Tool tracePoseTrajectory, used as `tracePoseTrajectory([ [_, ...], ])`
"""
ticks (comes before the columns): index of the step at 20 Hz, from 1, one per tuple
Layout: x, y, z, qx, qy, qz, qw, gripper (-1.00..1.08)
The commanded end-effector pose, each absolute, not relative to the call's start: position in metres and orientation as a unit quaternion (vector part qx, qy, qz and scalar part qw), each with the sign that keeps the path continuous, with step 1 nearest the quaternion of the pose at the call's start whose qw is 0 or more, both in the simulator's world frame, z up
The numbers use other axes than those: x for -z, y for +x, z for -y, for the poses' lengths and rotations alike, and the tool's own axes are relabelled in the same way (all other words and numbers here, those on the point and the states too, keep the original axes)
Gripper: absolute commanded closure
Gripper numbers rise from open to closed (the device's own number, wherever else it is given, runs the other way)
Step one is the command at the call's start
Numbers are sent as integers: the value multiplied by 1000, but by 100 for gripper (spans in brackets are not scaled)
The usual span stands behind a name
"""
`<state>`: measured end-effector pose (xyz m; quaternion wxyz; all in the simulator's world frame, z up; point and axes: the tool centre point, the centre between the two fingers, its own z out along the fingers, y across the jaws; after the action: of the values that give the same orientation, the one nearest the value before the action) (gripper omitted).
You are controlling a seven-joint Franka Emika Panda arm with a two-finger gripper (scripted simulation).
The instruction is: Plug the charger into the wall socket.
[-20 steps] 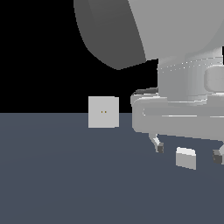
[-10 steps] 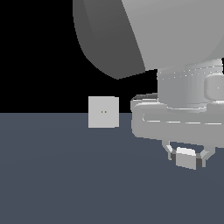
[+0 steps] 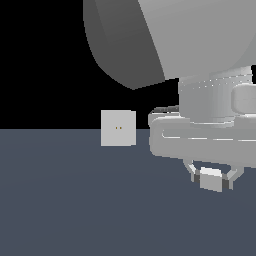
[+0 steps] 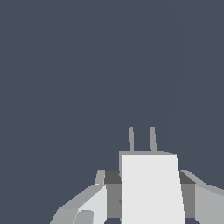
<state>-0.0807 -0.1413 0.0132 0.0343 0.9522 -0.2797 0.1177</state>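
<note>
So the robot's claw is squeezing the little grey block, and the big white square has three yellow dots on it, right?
Nearly. The upright white square block has two yellowish dots, not three, as the exterior view shows. The rest is right: the gripper is closed on the small light-grey rectangular block.

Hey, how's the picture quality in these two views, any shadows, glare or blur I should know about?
Exterior view: flat, even simulator lighting, no glare or blur, black backdrop; the arm's bulk fills the upper frame, and the wall socket shows clearly. Wrist view: sharp, no cast shadows visible; the charger and its two prongs stand crisp between the gripper fingers.
</note>
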Motion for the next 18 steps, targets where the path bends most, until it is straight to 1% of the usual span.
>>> tracePoseTrajectory([
  [1,-16,-76,137,-119,955,269,33,108],
  [8,-37,-50,107,-122,974,190,25,108],
  [14,-64,-24,59,-124,989,81,12,108],
  [18,-81,-13,28,-125,992,14,4,108],
])
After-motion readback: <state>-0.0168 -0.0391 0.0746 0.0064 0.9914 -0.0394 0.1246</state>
